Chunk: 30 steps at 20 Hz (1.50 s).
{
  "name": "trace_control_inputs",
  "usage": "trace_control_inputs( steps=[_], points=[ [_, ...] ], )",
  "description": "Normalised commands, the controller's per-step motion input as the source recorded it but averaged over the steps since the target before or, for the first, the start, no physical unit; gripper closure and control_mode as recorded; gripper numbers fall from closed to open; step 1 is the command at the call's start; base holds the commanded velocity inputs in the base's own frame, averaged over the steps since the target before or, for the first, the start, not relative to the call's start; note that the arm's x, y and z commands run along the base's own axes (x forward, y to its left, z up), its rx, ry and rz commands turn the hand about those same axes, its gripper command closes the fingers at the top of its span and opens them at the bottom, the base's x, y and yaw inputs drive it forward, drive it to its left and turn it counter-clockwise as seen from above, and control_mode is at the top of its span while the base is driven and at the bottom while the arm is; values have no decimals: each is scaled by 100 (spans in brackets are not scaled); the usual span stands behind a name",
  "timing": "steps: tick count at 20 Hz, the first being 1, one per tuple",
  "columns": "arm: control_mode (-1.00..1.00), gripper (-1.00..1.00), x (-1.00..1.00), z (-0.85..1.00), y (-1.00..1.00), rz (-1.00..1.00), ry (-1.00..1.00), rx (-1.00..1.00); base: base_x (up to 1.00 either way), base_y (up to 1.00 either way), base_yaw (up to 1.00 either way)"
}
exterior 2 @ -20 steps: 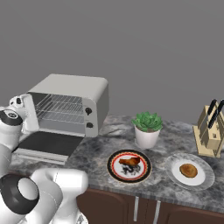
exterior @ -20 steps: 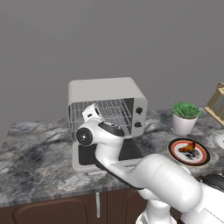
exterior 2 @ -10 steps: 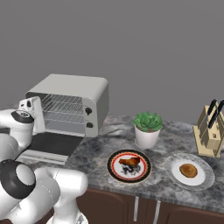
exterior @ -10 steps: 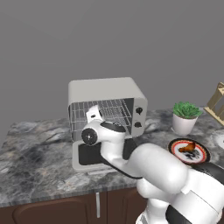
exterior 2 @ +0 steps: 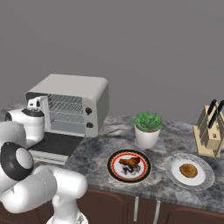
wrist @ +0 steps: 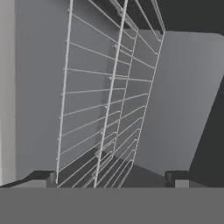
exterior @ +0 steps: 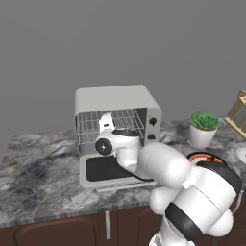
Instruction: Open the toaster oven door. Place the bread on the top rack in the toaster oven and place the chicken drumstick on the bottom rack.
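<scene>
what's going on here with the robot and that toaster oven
The toaster oven door is already folded down flat on the counter, and the arm's open gripper is at the oven mouth, facing the bare wire racks. Nothing is loaded yet: the chicken drumstick sits on a red-rimmed plate and the bread on a clear plate, off to the right.
</scene>
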Motion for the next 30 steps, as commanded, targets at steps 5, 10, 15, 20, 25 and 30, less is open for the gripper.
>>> trace_control_inputs(
  steps=[5,10,15,20,25,30],
  points=[
    [-100,-100,11,-32,0,3,11,6,0,0,0],
    [-100,-100,0,-11,0,5,16,5,0,0,0],
    [-100,-100,4,28,0,4,4,3,0,0,0],
    [-100,-100,13,21,1,2,0,1,0,0,0],
    [-100,-100,37,0,2,0,0,0,0,0,0],
    [-100,-100,6,-30,0,0,3,0,0,0,0]
  ],
)
